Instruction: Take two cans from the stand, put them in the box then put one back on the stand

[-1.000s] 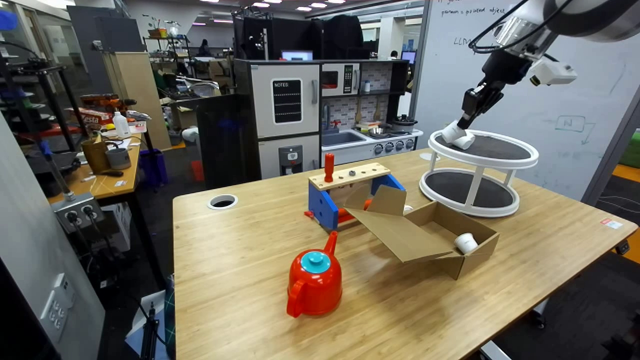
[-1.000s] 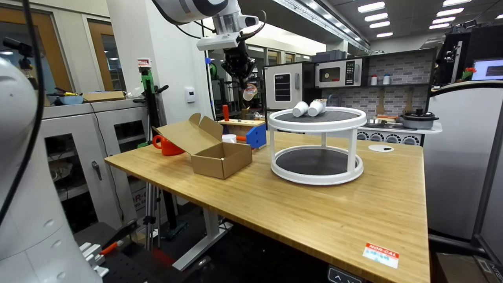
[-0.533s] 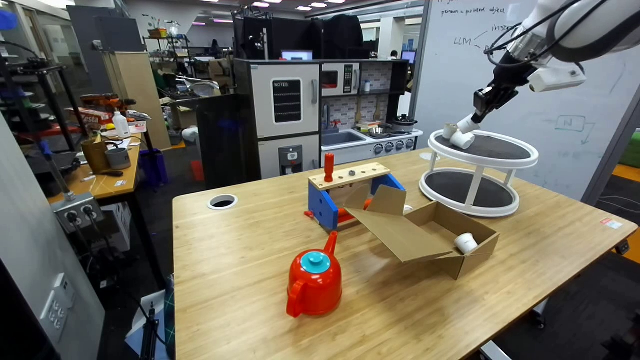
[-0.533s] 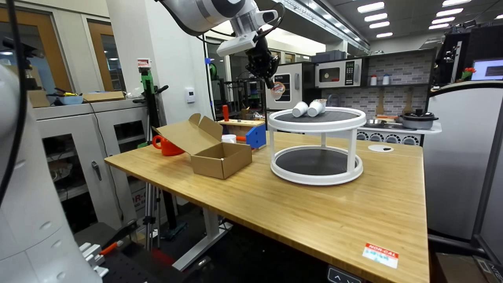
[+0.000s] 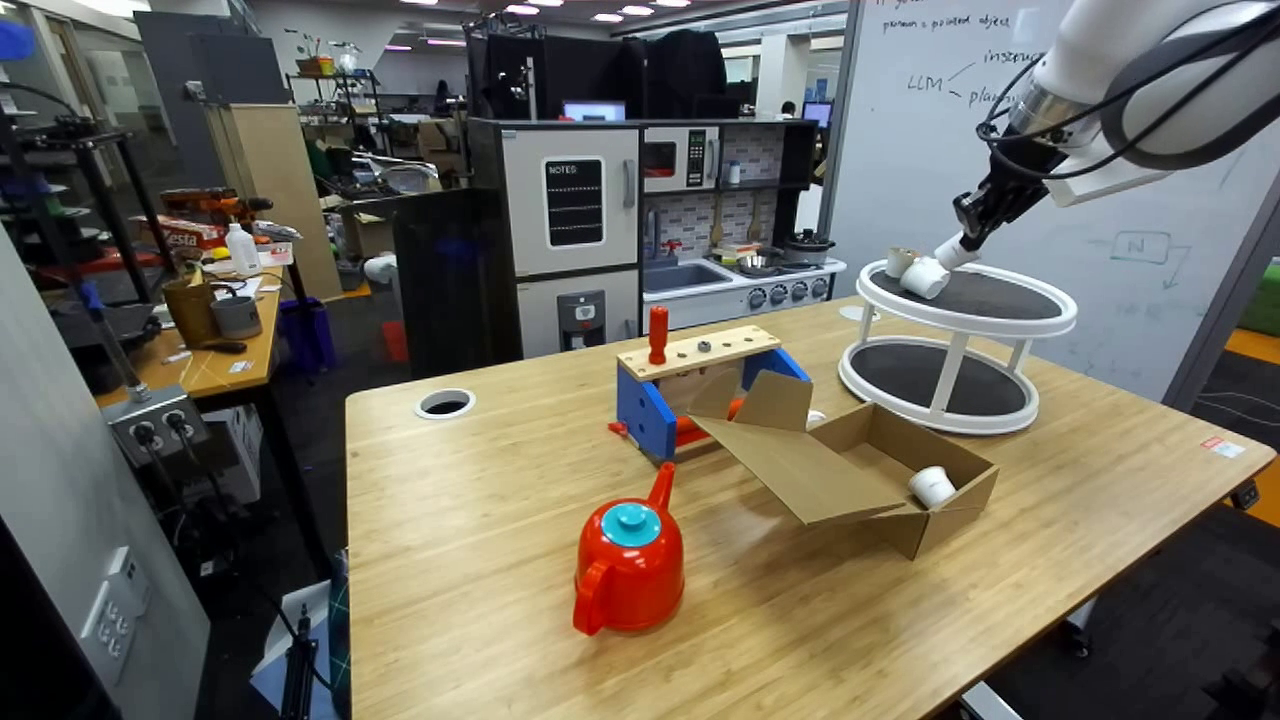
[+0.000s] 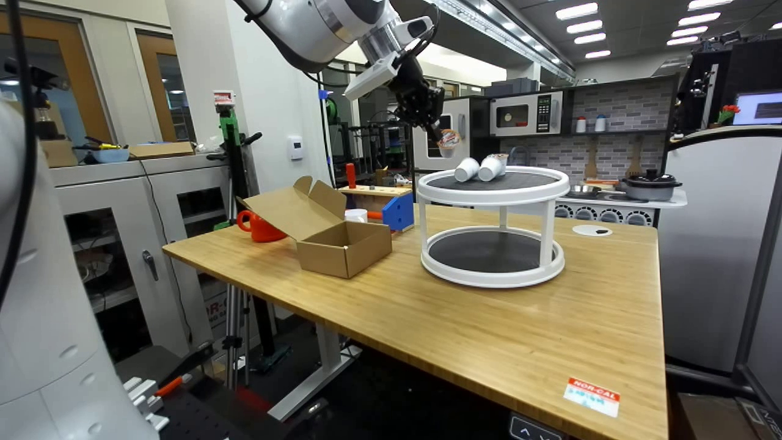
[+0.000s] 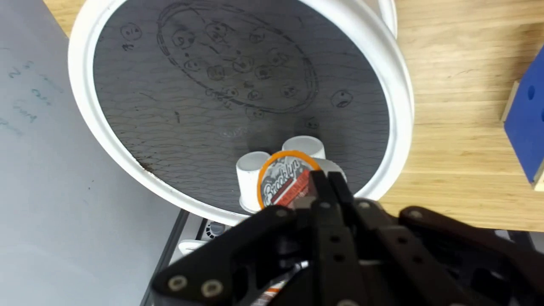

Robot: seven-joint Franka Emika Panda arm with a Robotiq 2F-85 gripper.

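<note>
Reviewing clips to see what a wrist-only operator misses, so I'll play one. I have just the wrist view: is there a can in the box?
Observer: Yes. In an exterior view, one white can is inside the box.

Operator: Is what I'm holding set down?

Observer: No. In an exterior view, the held can hangs in the air, apart from the stand.

Operator: Anything outside my picture that I might knock?

Observer: Perhaps the red teapot: in an exterior view it stands on the table, apart from the box and nearer that camera.
</note>
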